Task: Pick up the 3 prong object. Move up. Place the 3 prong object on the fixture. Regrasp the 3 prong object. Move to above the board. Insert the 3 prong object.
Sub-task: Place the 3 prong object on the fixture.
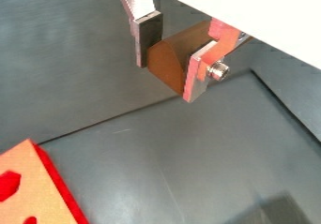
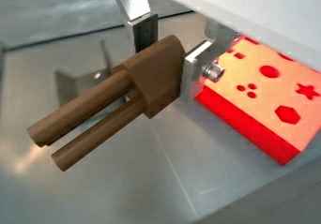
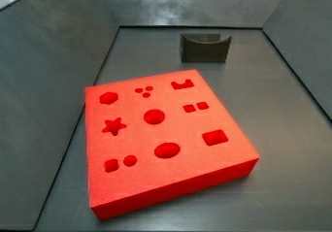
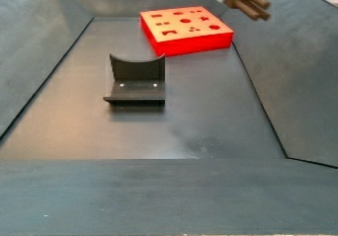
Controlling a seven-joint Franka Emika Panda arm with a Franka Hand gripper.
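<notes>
**Pronged wooden piece held high, off the floor**

The 3 prong object (image 2: 119, 101), a small reddish-brown wooden-looking block with round prongs jutting from one face, is pinched at its block end between the two flat silver fingers (image 2: 141, 23) of the gripper (image 2: 170, 45). In both wrist views the plates press against opposite sides of the brown block (image 1: 175, 59), so the claw is clamped on it. A side view shows the piece (image 4: 247, 0) up near the frame's top edge, in the air, beyond and to one side of the board.

The board (image 3: 162, 144), a thick bright red square slab cut with a star, circles, squares and three small holes, lies flat on the dark grey floor (image 4: 185, 121). The fixture (image 4: 134, 80), a dark grey-green block with a U-shaped notch, stands well apart from the board and holds nothing.
</notes>
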